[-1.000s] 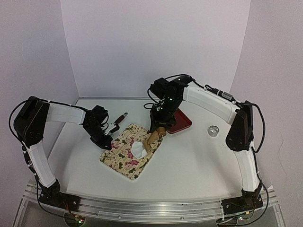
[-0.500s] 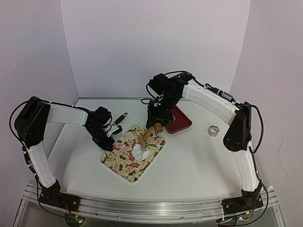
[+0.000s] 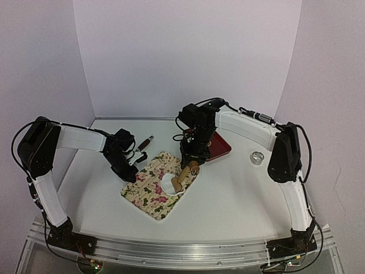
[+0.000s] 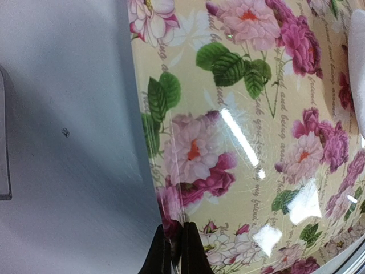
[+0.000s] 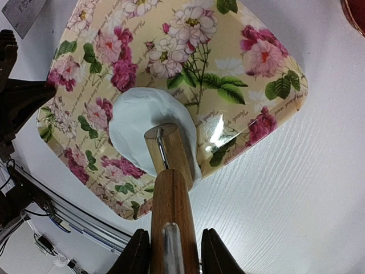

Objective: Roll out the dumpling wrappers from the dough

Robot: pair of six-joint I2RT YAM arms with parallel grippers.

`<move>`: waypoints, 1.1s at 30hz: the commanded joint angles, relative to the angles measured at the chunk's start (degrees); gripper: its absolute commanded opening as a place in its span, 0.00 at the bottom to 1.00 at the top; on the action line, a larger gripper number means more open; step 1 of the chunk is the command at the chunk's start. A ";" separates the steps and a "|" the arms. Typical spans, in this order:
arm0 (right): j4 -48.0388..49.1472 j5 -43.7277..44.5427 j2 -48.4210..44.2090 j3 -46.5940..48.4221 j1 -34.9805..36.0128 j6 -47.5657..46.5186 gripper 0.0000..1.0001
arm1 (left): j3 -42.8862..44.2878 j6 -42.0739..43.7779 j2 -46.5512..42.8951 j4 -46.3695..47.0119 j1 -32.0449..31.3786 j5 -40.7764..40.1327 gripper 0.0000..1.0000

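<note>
A flat, roundish dumpling wrapper of white dough lies on the floral tray. A wooden rolling pin rests its roller on the wrapper's middle and right part. My right gripper is shut on the pin's handle, one finger on each side. Over at the tray's left edge, my left gripper is shut on the rim of the floral tray. A strip of dough shows at the right edge of the left wrist view.
A red tray lies behind the right gripper. To the right of it, a shiny metal ring cutter stands on the white table. A small tool with a reddish handle lies behind the floral tray, near the left arm.
The right gripper drew the rolling pin back toward the far side, then pushed it forward over the dough again. The left gripper has kept its hold on the tray's edge.
</note>
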 commanded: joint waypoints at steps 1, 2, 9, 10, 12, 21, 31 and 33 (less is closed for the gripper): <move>-0.17 -0.39 -2.30 0.24 0.34 -0.13 0.00 | 1.82 1.16 -1.42 -2.18 -0.24 -3.35 0.00; -0.40 -0.66 -2.12 0.43 0.35 -0.21 0.00 | 1.79 1.16 -1.42 -2.23 -0.24 -3.42 0.00; -4.42 -0.50 -2.88 -1.27 0.43 -0.22 0.00 | 1.37 0.81 -1.45 -2.09 -0.24 -3.95 0.00; -5.09 -0.55 -2.75 -1.48 0.47 -0.22 0.00 | 1.36 0.78 -1.35 -2.13 -0.24 -3.87 0.00; -6.28 -0.65 -2.31 -1.71 0.84 -0.17 0.00 | 1.39 0.60 -1.06 -2.09 -0.24 -4.12 0.00; -7.17 -1.71 0.46 -3.73 1.44 -0.36 0.00 | 2.21 -1.46 1.22 -2.72 -0.15 -6.30 0.00; 0.87 -2.29 1.95 -11.11 3.18 -1.80 0.00 | 3.18 -3.50 2.58 -1.73 -0.15 -3.57 0.00; 2.70 -2.67 2.07 -12.88 3.46 -1.82 0.00 | 3.39 -3.68 2.86 -1.73 -0.15 -3.40 0.00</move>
